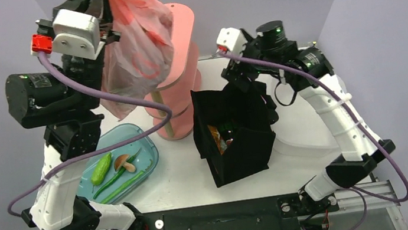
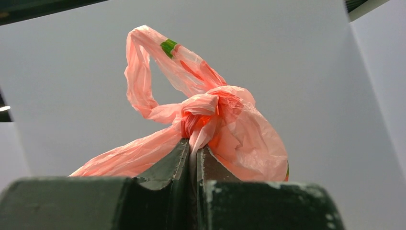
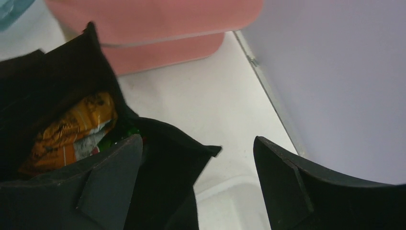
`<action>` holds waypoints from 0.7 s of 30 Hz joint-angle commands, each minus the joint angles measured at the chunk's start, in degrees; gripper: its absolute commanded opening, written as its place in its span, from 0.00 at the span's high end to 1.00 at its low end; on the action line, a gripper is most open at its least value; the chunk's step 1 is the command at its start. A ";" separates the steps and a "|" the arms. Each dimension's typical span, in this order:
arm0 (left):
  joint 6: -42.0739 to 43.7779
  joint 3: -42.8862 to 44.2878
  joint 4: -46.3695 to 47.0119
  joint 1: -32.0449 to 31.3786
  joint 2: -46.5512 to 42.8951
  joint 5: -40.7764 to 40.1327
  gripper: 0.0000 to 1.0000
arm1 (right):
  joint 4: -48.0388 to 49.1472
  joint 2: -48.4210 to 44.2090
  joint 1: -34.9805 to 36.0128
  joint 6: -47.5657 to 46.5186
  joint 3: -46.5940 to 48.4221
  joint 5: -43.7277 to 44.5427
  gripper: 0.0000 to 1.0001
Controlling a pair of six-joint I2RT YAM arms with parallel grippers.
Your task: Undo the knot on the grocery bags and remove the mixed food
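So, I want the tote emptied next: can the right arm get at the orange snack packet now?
Probably yes. The right gripper hangs open at the rim of the black tote, whose mouth is open, and the orange snack packet lies exposed inside with nothing across it.

The left pincer point(image 2: 194, 148) was pinched shut on the pink plastic bag point(image 2: 249, 143) just under its knot point(image 2: 210, 112). Above it rose a twisted handle loop point(image 2: 139, 72), with a green patch point(image 2: 168, 47) near the top, against a pale wall point(image 2: 311, 72).

The pink bag point(image 2: 244, 139) is thin, crinkled translucent plastic, the black tote point(image 1: 251, 150) matt cloth, the orange packet point(image 3: 67, 132) glossy.
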 commanded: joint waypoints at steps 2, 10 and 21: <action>1.13 -2.87 1.06 7.88 -6.58 -1.61 1.00 | -6.83 3.98 5.83 -13.85 2.77 -0.05 0.19; -1.93 -11.62 -2.58 16.15 -13.67 -2.52 1.00 | -12.45 11.82 9.57 -20.81 3.74 1.80 0.21; -3.77 -21.18 -9.92 19.13 -19.57 -2.11 1.00 | -8.17 16.35 5.26 -18.64 8.48 9.76 1.00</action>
